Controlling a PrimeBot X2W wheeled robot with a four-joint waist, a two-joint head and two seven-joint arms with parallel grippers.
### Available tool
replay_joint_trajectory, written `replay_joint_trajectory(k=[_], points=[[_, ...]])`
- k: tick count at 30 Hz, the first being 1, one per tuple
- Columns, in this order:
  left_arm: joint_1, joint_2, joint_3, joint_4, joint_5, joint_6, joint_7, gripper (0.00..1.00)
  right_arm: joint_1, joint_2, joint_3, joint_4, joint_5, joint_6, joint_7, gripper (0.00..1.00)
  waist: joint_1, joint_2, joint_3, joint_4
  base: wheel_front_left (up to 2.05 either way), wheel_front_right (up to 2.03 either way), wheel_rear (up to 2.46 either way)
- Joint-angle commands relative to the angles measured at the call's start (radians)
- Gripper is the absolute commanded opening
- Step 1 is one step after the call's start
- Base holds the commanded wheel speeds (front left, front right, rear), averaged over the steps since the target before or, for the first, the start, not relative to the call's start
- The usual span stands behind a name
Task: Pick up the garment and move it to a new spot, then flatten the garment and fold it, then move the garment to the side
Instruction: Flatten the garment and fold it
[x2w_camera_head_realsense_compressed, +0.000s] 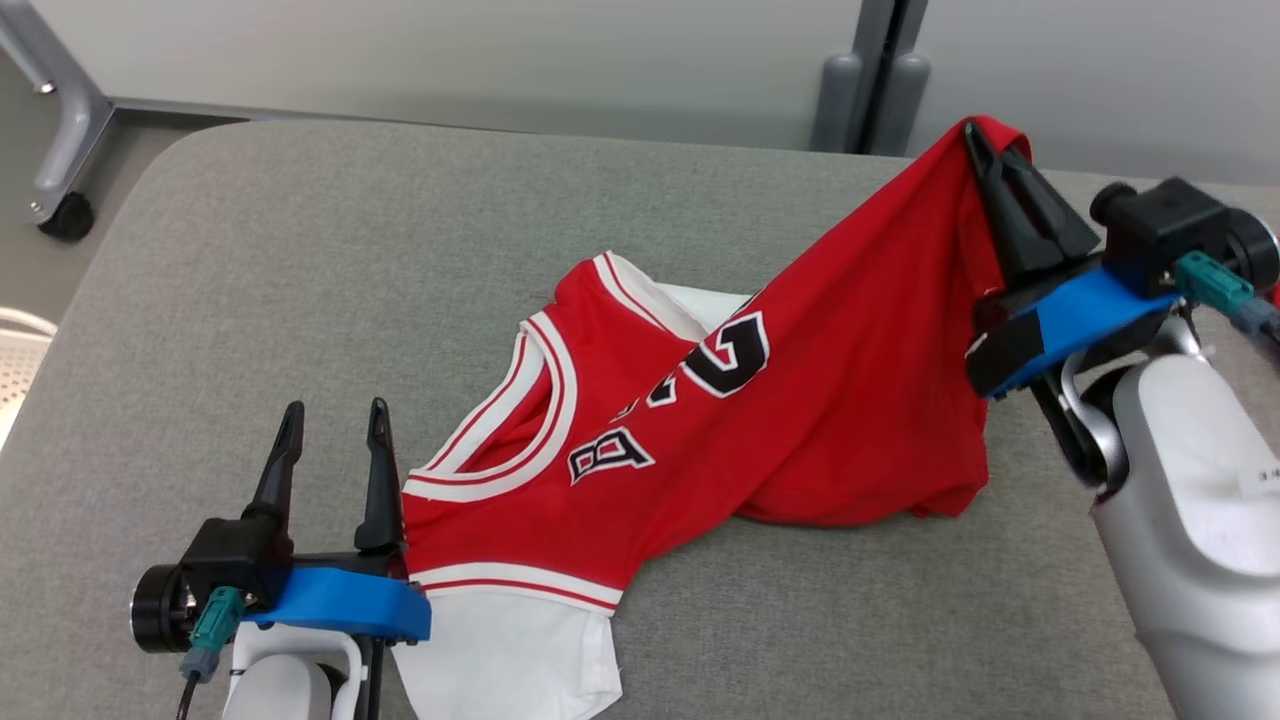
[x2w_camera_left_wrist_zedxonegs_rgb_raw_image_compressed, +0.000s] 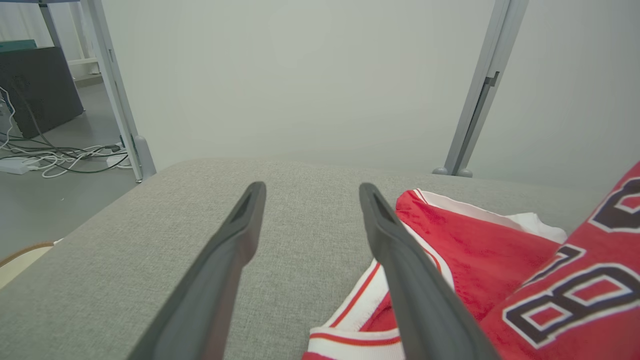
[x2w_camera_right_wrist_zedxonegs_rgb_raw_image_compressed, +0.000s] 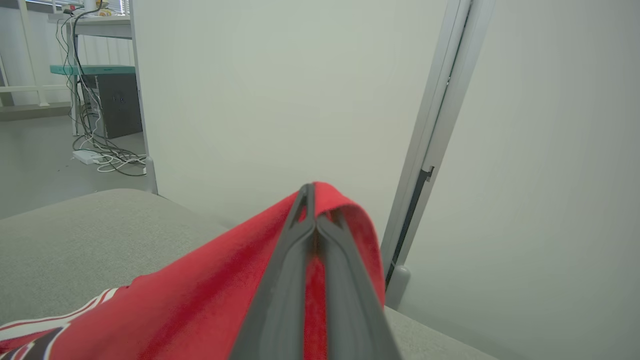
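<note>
From my console, the left gripper (x2w_camera_head_realsense_compressed: 336, 410) is two long, dark, tapering jaws on a black block, with a bright blue bracket (x2w_camera_head_realsense_compressed: 340, 605) beneath. A teal connector (x2w_camera_head_realsense_compressed: 215, 620) plugs into its side, a dark cable (x2w_camera_head_realsense_compressed: 188, 695) trails from it, and a black round cap (x2w_camera_head_realsense_compressed: 155, 612) sits alongside. The right gripper (x2w_camera_head_realsense_compressed: 972, 135) has the same build: a second blue bracket (x2w_camera_head_realsense_compressed: 1085, 312), black housing and a teal plug (x2w_camera_head_realsense_compressed: 1212, 282). Behind it I see a silver metal link (x2w_camera_head_realsense_compressed: 1092, 425) and a smooth, pale forearm shell (x2w_camera_head_realsense_compressed: 1190, 540) with a small white label (x2w_camera_head_realsense_compressed: 1262, 482), its print too small to read. In the wrist views the jaws look matte grey, hollowed near the tips.
</note>
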Motion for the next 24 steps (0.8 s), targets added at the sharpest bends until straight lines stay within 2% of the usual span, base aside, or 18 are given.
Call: replay_joint_trajectory(k=[1, 9, 11, 12, 15, 19, 24], points=[[-0.021, -0.002, -0.011, 0.001, -0.007, 0.004, -0.004, 1.0, -0.056, -0.008, 0.004, 0.071, -0.011, 0.0, -0.014, 0.0, -0.0001, -0.0002, 0.033, 0.036, 0.0, 0.0, 0.0], [-0.056, -0.001, -0.042, 0.009, -0.029, 0.008, -0.004, 1.0, -0.307, 0.024, 0.032, 0.526, -0.057, 0.0, -0.106, 0.0, -0.0001, -0.0002, 0.086, 0.089, 0.0, 0.0, 0.0], [-0.064, -0.001, -0.041, 0.009, -0.03, 0.009, -0.004, 1.0, -0.345, 0.038, 0.029, 0.612, -0.057, 0.0, -0.125, 0.87, -0.0001, -0.0002, 0.093, 0.09, 0.0, 0.0, 0.0], [-0.067, -0.001, -0.04, 0.009, -0.03, 0.009, -0.004, 1.0, -0.357, 0.043, 0.023, 0.655, -0.056, 0.0, -0.131, 1.0, -0.0001, -0.0002, 0.095, 0.09, 0.0, 0.0, 0.0], [-0.067, -0.002, -0.038, 0.012, -0.027, 0.013, -0.004, 1.0, -0.381, 0.059, 0.022, 0.731, -0.061, 0.0, -0.151, 1.0, -0.0001, -0.0002, 0.093, 0.081, 0.0, 0.0, 0.0], [-0.057, -0.001, -0.026, 0.015, -0.011, 0.009, -0.004, 1.0, -0.349, 0.058, 0.035, 0.749, -0.033, 0.0, -0.166, 1.0, -0.0001, -0.0002, 0.078, 0.053, 0.0, 0.0, 0.0], [-0.03, -0.001, 0.0, 0.01, 0.005, 0.007, -0.004, 1.0, -0.216, 0.011, 0.027, 0.606, 0.027, 0.0, -0.166, 1.0, -0.0001, -0.0002, 0.048, 0.006, 0.0, 0.0, 0.0]])
